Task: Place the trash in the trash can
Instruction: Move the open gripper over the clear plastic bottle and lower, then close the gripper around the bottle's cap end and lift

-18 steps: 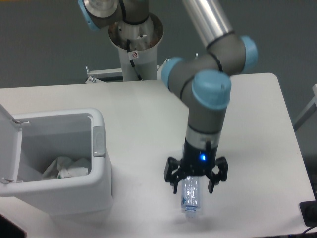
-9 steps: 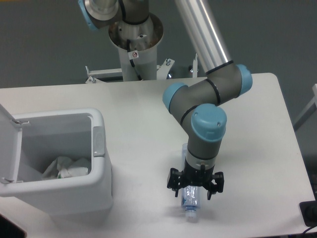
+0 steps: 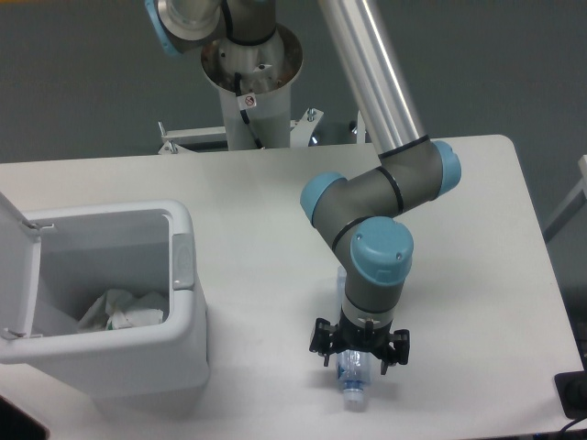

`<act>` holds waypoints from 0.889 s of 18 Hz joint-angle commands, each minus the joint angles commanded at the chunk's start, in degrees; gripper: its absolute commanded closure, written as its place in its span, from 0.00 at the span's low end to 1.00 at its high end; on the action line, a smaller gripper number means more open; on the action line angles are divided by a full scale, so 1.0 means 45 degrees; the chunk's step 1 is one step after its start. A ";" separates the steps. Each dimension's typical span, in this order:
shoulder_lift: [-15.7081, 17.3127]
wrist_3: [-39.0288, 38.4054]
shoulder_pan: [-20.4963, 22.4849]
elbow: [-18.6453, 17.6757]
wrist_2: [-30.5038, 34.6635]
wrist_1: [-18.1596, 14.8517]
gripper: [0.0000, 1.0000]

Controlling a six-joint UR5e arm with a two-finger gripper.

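White table (image 3: pixel 257 202), pincer (image 3: pixel 359 351) spread open astride bottle (image 3: pixel 353 380), label unreadable

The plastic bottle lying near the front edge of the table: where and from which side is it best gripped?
Grip the plastic bottle across its body, around mid-length, coming straight down from above. It lies flat on the table with its long axis running toward the camera, so jaws spread left and right would likely close on its narrow width. The gripper already hangs over it this way.
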 joint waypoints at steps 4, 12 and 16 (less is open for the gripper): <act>-0.0156 0.0019 -0.0020 0.0019 0.0117 0.0020 0.00; -0.0352 0.0039 -0.0039 0.0058 0.0664 0.0039 0.03; -0.0352 0.0020 -0.0117 0.0019 0.0683 0.0039 0.24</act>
